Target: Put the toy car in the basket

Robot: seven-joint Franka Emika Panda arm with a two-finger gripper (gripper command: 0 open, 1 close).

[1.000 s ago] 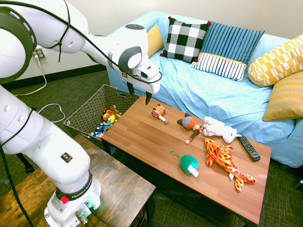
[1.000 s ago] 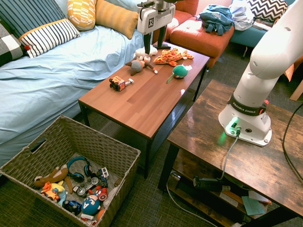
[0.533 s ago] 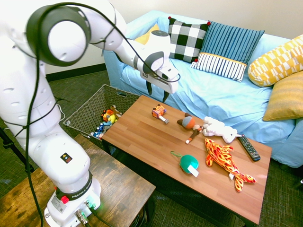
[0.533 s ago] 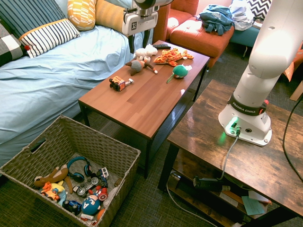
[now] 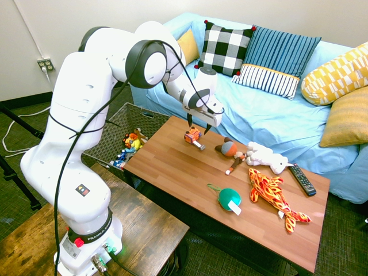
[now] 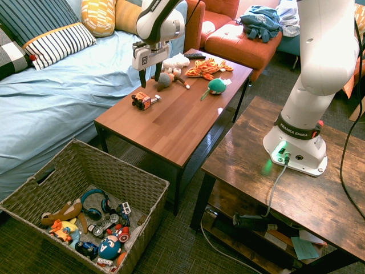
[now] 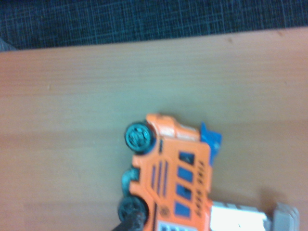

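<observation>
Your landmark is the worktop (image 5: 190,172). Blue sofa (image 5: 259,109) runs along its far long edge. The basket (image 6: 85,171) sits on the floor off one short end, apart from the legs. White arm reaches in, jaws (image 5: 198,122) spread wide, pointing down just above the toy car (image 5: 192,136), not touching. The car lies on its side near the sofa-side edge, toward the basket end; long axis slants across the boards, thin stick pointing toward the plush figure (image 5: 229,150). Bare wood all round it.

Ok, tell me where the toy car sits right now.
In the first exterior view the toy car lies on the wooden table near its basket-side end, under the open end effector, beside the round brown plush.
</observation>
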